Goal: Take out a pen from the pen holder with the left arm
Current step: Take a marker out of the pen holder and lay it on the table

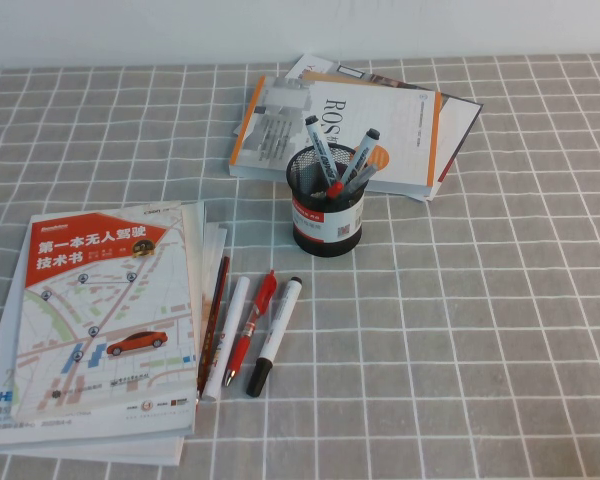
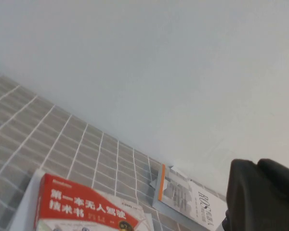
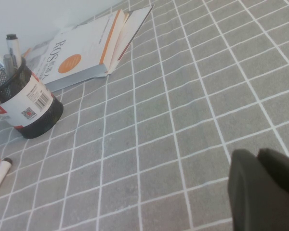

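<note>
1. Grey tablecloth (image 1: 460, 330) with a white grid covers the whole work surface, and a plain white wall (image 1: 130, 30) runs along its far edge.
2. Pen holder (image 1: 326, 215): a black mesh cup with a red-and-white label. It stands upright near the middle of the cloth, just in front of the far books, probably so either arm can reach it.
3. Contents of the holder: two grey markers (image 1: 320, 150) with dark caps lean outward above the rim, and a red-tipped pen (image 1: 334, 187) sits lower between them. The leaning, exposed shafts look like the easiest things to pinch.
4. ROS book (image 1: 380, 130): white and orange, lying flat on a second volume behind the holder.
5. Map-cover book (image 1: 100, 310): it has a red title band and tops a loose stack at the near left.
6. Loose items lie side by side just to the right of that stack: a reddish pencil (image 1: 214, 320), a white marker (image 1: 227, 335), a red pen (image 1: 248, 325) and a black-capped marker (image 1: 276, 335). None of them is in the holder, so they are not the target.
7. Left gripper (image 2: 257, 166): out of the high view. It is held up over the near-left side, facing the wall, with its fingers pressed together and nothing between them.
8. Right gripper (image 3: 257, 156): it sits low over bare cloth to the right of the holder, and its fingers appear closed and empty. It looks parked.
9. Status, as judged: the pick has not begun. The left arm must first spread its fingers and travel to the holder.
</note>
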Motion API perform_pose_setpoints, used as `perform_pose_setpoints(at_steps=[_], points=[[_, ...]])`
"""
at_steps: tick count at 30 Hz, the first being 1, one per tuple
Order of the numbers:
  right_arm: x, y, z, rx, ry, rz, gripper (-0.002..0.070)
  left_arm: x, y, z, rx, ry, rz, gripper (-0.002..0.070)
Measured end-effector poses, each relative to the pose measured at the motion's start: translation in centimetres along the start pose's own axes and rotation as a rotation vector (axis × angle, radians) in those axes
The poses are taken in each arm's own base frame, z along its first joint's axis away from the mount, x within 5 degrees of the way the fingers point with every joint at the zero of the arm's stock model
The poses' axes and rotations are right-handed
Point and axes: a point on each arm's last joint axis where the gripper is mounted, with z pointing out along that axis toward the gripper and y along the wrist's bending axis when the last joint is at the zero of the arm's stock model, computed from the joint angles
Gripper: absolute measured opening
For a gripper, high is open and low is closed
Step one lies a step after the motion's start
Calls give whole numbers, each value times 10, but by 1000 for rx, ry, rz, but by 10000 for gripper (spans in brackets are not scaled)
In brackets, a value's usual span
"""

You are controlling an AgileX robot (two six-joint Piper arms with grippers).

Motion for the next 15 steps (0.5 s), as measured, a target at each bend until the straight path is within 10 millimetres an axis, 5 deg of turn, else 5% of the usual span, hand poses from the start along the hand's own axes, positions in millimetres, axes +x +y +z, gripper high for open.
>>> perform_pose_setpoints(at_steps=[6,15], points=[[0,0,0,0,0,0,-13,-43,-30,19,19,132,178,-3],[0,0,0,0,0,0,-13,-55,-71,101,152,452,378,-3]])
